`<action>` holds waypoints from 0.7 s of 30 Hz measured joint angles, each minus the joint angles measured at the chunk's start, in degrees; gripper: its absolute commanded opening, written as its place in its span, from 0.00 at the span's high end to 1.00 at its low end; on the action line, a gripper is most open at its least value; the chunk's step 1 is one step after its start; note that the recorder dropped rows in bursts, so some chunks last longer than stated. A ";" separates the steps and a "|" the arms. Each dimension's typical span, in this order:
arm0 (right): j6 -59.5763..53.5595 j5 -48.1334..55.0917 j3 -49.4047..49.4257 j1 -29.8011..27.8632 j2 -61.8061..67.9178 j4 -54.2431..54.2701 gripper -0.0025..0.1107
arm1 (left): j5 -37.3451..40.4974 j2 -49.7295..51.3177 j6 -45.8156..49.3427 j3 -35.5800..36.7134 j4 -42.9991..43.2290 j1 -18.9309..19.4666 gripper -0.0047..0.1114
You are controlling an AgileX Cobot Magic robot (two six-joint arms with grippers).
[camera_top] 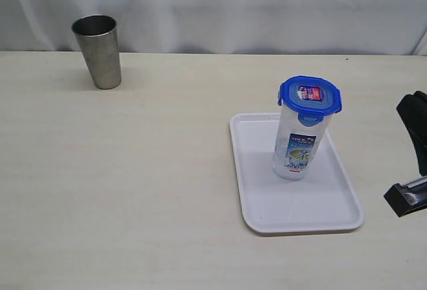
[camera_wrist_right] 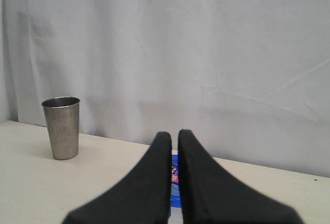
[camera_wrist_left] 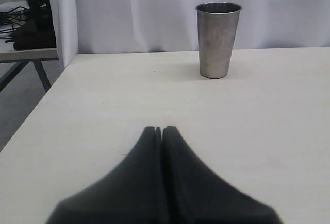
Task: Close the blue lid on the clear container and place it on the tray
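First, on the left, the left gripper (camera_wrist_left: 161, 130) hangs well above the table (camera_wrist_left: 258, 121), jaws pressed together with nothing between them. Beyond it stands a steel cup (camera_top: 97, 51) (upright, near the table's back edge). Right of centre, the clear container (camera_top: 297, 150) stands upright on the tray (camera_top: 267, 203), the blue lid (camera_top: 310, 95) seated on top. Farthest right, the right gripper (camera_wrist_right: 174, 134) is closed and empty, clear of the tray.
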 measured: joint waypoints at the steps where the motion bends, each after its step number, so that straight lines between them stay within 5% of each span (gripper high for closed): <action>1: 0.00 0.00 0.00 0.00 0.00 0.00 0.94 | 0.00 0.00 0.00 0.00 0.00 0.00 0.96; 14: -1.22 -1.29 0.28 0.00 -0.13 7.13 0.94 | 0.00 0.00 0.00 0.00 0.00 0.00 0.96; 21: 1.51 -8.28 4.90 0.00 -5.50 1.54 0.94 | 0.00 0.00 0.00 0.00 0.00 0.00 0.96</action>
